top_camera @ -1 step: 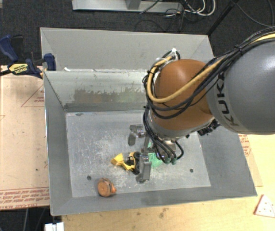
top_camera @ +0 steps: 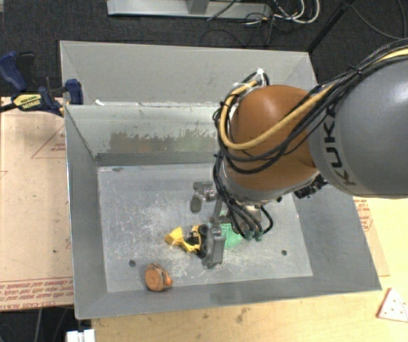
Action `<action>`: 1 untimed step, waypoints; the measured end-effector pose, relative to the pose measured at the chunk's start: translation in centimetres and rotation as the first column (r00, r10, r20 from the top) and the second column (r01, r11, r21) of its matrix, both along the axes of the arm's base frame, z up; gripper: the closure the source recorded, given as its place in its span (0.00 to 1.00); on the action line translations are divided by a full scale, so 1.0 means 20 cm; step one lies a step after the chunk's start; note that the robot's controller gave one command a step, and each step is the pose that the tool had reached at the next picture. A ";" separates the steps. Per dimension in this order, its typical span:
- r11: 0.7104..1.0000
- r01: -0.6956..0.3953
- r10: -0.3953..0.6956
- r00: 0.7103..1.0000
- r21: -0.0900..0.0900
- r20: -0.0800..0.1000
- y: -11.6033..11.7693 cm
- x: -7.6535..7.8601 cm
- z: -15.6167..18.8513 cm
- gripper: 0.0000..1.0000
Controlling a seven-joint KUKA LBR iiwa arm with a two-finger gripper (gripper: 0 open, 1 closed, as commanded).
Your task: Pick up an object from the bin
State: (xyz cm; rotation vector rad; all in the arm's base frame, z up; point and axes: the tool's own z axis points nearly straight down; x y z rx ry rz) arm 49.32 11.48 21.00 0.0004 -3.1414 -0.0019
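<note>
Three small things lie near the front of the bin (top_camera: 118, 191): a yellow-and-black thing (top_camera: 181, 239) about the middle, a green scrap (top_camera: 237, 236) just to its right and partly under the robot's wrist, and a round brown lump (top_camera: 158, 278) well apart, by the front wall. The hand (top_camera: 215, 248) is low over the floor between the first two, just beside the right end of the yellow-and-black thing; whether they touch I cannot tell, nor whether the hand is wide or narrow, since the wrist and cables hide much of it. No thing is seen held. To do this step well, I judge the hand should be centred over one piece rather than straddling both, go straight down to the floor, and close fully before lifting, as a small, irregular piece could easily slip or be nudged aside.
</note>
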 end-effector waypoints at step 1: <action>0.998 0.061 -0.061 0.998 0.001 0.005 -0.12 0.08 -0.44 0.00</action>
